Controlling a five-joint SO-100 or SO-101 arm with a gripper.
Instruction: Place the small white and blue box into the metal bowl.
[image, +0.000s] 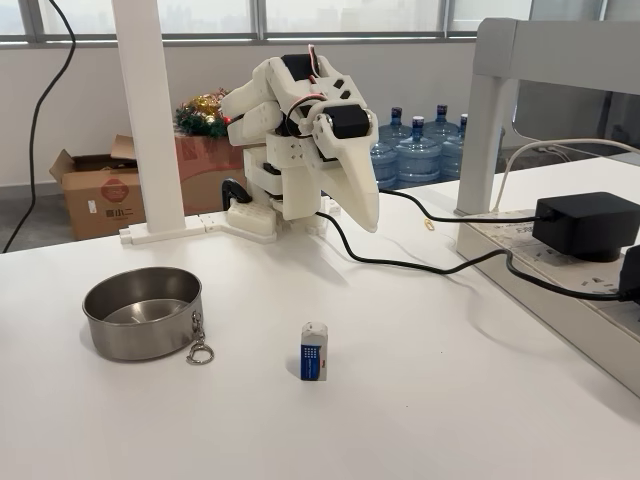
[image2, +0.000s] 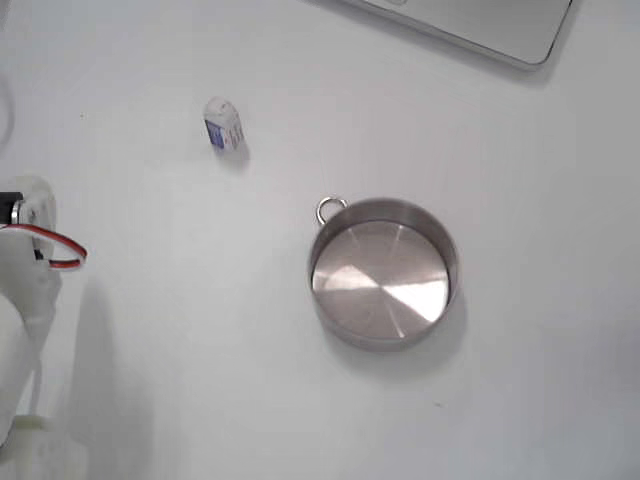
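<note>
The small white and blue box (image: 314, 352) stands upright on the white table, near the front middle in a fixed view. Seen from above, the box (image2: 224, 126) lies up and left of the metal bowl (image2: 383, 270), well apart from it. The bowl (image: 142, 312) is empty, with a keyring (image: 199, 350) hanging off its rim. My gripper (image: 366, 212) is folded back over the arm's base at the rear of the table, pointing down, shut and holding nothing, far from the box and bowl. Part of the white arm (image2: 25, 300) shows at the left edge from above.
A black cable (image: 400, 262) runs from the arm's base to a black power adapter (image: 585, 225) on the right. White posts (image: 148, 110) stand at the rear. A laptop corner (image2: 480, 25) lies at the top edge from above.
</note>
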